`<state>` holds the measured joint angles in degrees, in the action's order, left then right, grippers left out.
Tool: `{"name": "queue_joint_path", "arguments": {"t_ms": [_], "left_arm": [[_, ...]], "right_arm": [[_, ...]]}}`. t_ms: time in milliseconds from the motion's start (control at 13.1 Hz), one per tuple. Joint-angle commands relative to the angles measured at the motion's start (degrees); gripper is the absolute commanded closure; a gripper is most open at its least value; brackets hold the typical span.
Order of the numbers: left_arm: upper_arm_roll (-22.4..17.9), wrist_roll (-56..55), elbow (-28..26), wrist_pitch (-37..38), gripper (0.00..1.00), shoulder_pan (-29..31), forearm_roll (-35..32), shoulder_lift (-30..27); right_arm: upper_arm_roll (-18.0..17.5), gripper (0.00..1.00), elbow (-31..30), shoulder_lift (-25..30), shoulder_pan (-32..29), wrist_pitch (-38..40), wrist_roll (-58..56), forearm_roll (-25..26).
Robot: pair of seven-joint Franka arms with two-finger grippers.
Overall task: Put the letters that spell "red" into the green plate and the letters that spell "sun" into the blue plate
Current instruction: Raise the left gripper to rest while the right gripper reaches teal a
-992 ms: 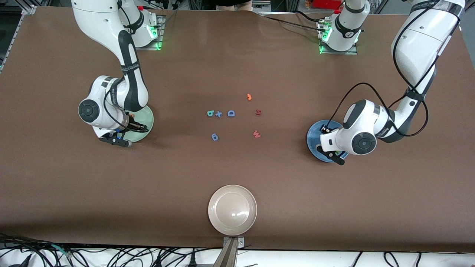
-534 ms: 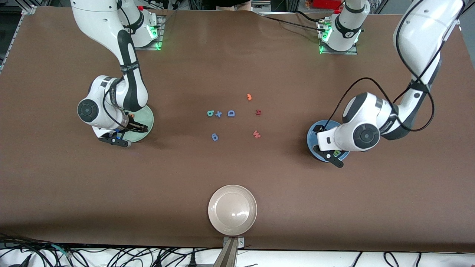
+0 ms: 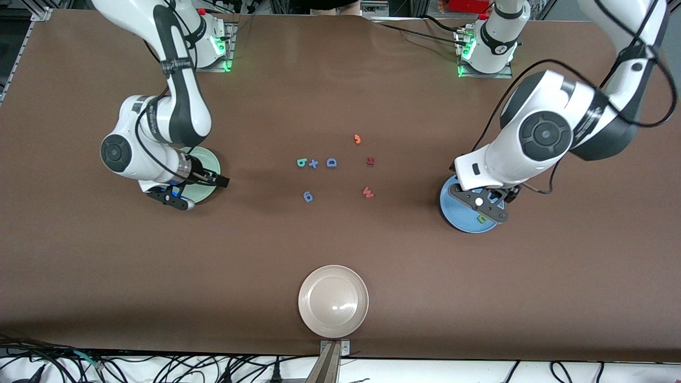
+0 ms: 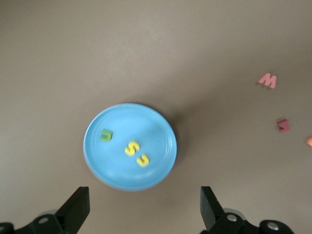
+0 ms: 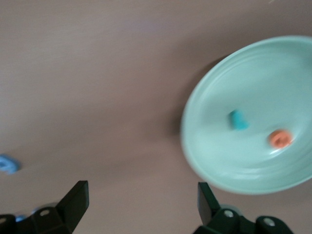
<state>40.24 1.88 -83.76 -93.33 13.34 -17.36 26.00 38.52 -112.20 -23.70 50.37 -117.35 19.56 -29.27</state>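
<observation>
Left pincer hangs spread over the blue plate; right pincer spread beside the green plate.

From above, the blue plate sits on the brown table with three foam letters in it: an olive-green "n" near the rim, and a yellow "s" just beside a yellow "u" closer to the middle. The left gripper hangs over the plate's edge, fingers spread wide, holding nothing. Well apart lie a red "W", a dark red letter and an orange piece at the picture's edge.
</observation>
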Motion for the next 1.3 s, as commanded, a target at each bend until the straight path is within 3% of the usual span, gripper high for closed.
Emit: {"name": "queue_joint_path", "arguments": {"t_ms": [0, 305, 381, 458, 534, 763, 915, 1221], "left_arm": [[-2.6, -0.2, 10.2, 7.1, 0.0, 0.5, 1.2, 0.4], [-13.2, -0.1, 8.4, 7.2, 0.0, -3.0, 4.2, -6.8], [-17.8, -0.2, 6.7, 7.5, 0.0, -5.6, 7.1, -10.7], [-23.6, -0.4, 1.5, 7.0, 0.0, -9.4, 9.9, -16.6], [-24.2, -0.9, -1.8, 5.8, 0.0, -9.9, 11.4, -20.3], [-30.9, -0.9, -2.5, 4.9, 0.0, -16.2, 12.9, -21.8], [-31.4, -1.4, -5.6, 4.8, 0.0, -16.1, 17.8, -22.8], [-31.4, -1.4, -9.4, 3.7, 0.0, -15.2, 18.8, -27.8]], "right_arm": [[0.2, 0.01, 1.7, -0.5, 6.6, -0.2, 11.3, -0.3], [0.2, 0.01, 1.7, -2.2, 13.9, -5.2, 18.7, -0.3], [0.2, 0.01, 1.7, -3.3, 15.8, -6.5, 18.8, -0.3], [0.2, 0.01, 1.7, -4.8, 17.6, -8.2, 18.9, -0.4], [0.1, 0.01, 1.5, -6.4, 19.1, -10.3, 19.1, -0.4], [0.1, 0.01, 1.7, -10.6, 23.0, -15.0, 22.4, -0.7], [0.0, 0.01, 1.5, -12.1, 24.2, -15.2, 22.4, -0.8], [-1.3, 0.01, 0.4, -13.0, 24.9, -15.1, 22.5, -0.9]]}}
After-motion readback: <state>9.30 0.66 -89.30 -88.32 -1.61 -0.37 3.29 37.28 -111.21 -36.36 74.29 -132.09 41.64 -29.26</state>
